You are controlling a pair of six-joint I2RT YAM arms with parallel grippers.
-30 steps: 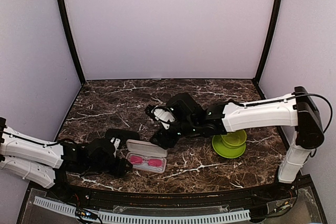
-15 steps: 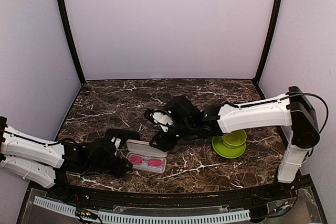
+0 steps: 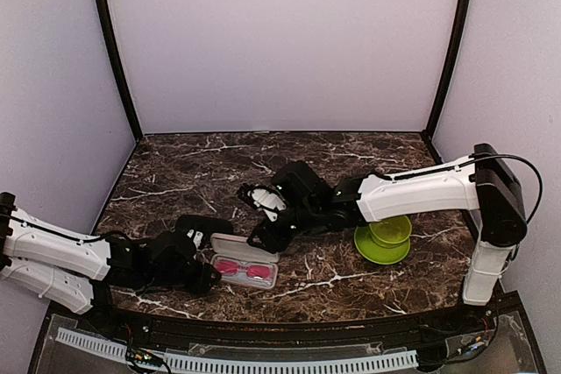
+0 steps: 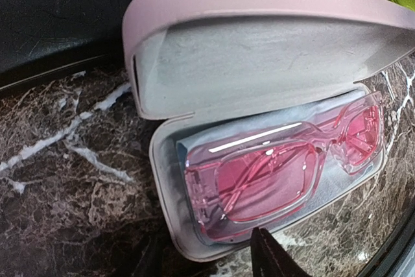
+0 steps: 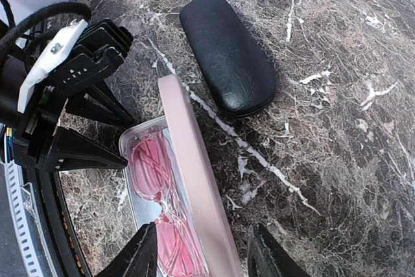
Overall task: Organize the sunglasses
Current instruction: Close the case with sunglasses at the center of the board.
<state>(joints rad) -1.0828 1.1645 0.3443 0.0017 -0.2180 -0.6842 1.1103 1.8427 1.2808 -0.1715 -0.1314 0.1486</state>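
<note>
The red-pink sunglasses lie in the open pink case on the table. My right end effector straddles the raised lid, jaws apart; I can't judge whether it touches. I'd press the lid down evenly while the left end effector, also apart, steadies the front rim.

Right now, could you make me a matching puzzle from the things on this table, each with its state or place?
1 pink glasses
2 pink case
3 black case
4 green bowl

A shut
B open, lid up
C farthest right
D lying inside a case

Pairs: 1-D, 2-B, 3-A, 4-C
</note>
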